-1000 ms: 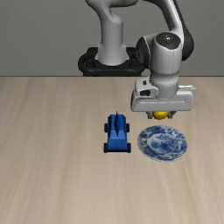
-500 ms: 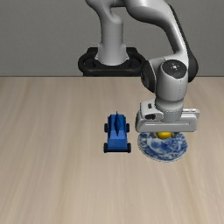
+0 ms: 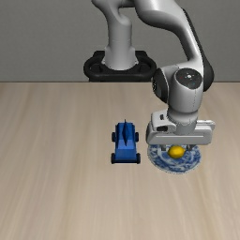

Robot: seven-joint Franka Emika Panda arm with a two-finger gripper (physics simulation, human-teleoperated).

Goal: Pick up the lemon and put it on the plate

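The yellow lemon (image 3: 175, 150) lies on the blue-and-white patterned plate (image 3: 174, 163) at the exterior view's right, just under the gripper. My gripper (image 3: 176, 143) hangs directly over the plate, its body covering the plate's far part. The finger tips show under the hand, and the lemon peeks out below it.
A blue toy car (image 3: 125, 142) stands on the wooden table (image 3: 56, 169) just to the left of the plate, close to the gripper. The robot's black base (image 3: 120, 67) sits at the far edge.
The arm carried the lemon forward and down onto the plate over the last second. Between half a second ago and now the lemon shows lower below the hand.
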